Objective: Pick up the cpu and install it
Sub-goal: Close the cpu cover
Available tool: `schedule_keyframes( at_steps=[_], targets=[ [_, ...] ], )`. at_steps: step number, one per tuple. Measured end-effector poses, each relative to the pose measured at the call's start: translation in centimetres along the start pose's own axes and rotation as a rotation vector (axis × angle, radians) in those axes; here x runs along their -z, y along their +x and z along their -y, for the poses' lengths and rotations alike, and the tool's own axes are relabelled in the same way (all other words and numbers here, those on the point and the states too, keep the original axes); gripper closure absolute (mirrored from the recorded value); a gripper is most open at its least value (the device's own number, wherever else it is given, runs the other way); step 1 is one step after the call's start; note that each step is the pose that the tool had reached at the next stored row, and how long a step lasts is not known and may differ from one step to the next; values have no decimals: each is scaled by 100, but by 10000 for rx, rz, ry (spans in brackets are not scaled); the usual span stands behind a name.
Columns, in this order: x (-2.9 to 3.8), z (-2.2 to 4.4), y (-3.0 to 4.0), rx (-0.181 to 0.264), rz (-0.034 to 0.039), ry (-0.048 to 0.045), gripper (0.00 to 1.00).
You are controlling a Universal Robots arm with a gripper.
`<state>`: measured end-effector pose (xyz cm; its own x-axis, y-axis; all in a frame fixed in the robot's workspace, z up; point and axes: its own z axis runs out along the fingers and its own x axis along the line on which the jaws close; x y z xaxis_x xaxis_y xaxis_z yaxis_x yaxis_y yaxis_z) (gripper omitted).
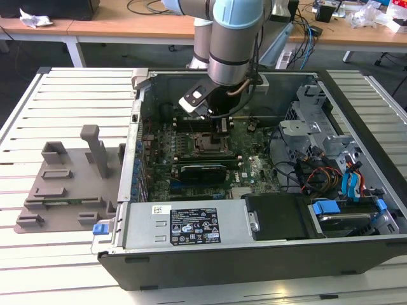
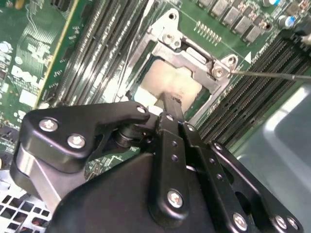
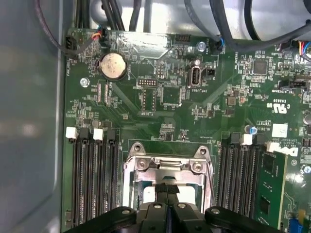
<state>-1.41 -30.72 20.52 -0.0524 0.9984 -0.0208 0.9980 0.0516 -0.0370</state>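
Exterior view. I see the arm (image 1: 235,38) reaching down into an open case (image 1: 210,251) that lies on a slatted table (image 1: 63,89). The gripper (image 1: 215,121) hangs just above the socket (image 1: 206,145) in the middle of the board (image 1: 254,159). A gray tray (image 1: 63,184) sits on the table outside the case, at the exterior view's left, well apart from the gripper.

Second wrist view. The gripper (image 2: 170,103) has its two black fingers (image 2: 169,126) drawn together, with no gap that I can make out. Their tips are down at the near edge of the cpu (image 2: 167,77). The cpu lies flat inside the metal frame (image 2: 194,56) of the socket, pale top upward. The tips do not pinch any part of it. Memory slots (image 2: 97,53) run beside the frame.

First wrist view. The gripper (image 3: 166,188) shows the same narrow, closed pair of tips, set over the middle of the frame (image 3: 167,165). The cpu (image 3: 146,194) shows pale on both sides of the tips. Memory slots (image 3: 95,170) flank the socket, and one stick (image 3: 269,189) stands on the far side. A coin cell (image 3: 112,66) sits farther up the board.
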Motion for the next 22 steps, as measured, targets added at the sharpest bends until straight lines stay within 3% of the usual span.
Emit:
schedule_keyframes(
  at_steps=[2, 7, 9, 17, 22],
  targets=[
    [61, 5, -3, 84, 19, 13, 89],
    [58, 62, 13, 372, -55, 1, 89],
    [53, 133, 29, 375, -88, -1, 89],
    [8, 292, 116, 371, -90, 0, 89],
    [4, 297, 117, 372, -90, -1, 89]
  ],
)
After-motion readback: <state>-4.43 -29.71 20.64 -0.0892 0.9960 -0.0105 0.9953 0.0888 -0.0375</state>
